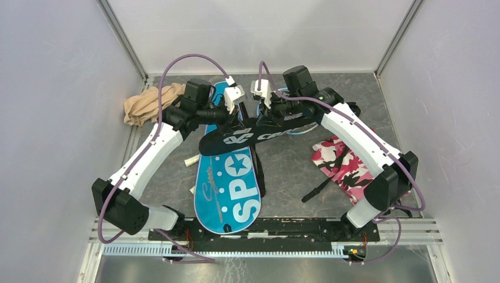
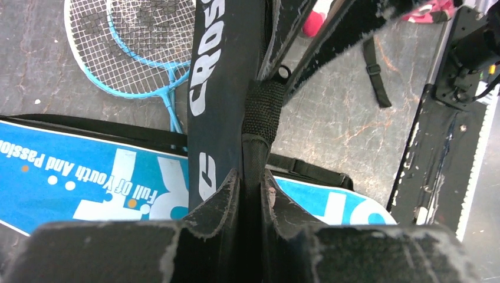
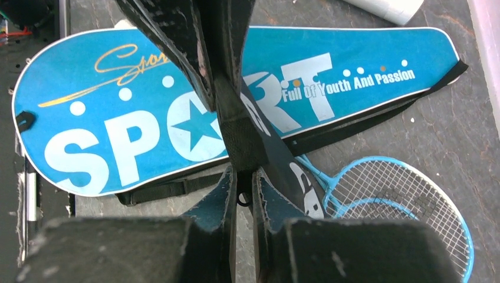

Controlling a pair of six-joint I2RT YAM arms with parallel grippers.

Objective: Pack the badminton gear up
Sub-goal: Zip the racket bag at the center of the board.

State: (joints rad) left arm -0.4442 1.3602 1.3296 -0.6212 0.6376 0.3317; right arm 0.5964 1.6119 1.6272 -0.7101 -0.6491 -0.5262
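Blue SPORT cover [image 1: 230, 188] lies flat on table, long axis near-to-far btw the arms. Black CROSSWAY cover [image 1: 253, 137] is held up across it, long axis approx left-right, wider end twd left arm. Blue rackets [image 3: 401, 194] lie on table under its right end, so right arm is nearer; left gripper [image 2: 250, 177] and right gripper [image 3: 242, 177] are both narrow, each pinching black cover's webbing edge, close together.

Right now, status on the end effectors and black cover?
Left end effector and right end effector shut on black cover. Cover hangs over blue cover. Rackets loose beneath, unpacked.
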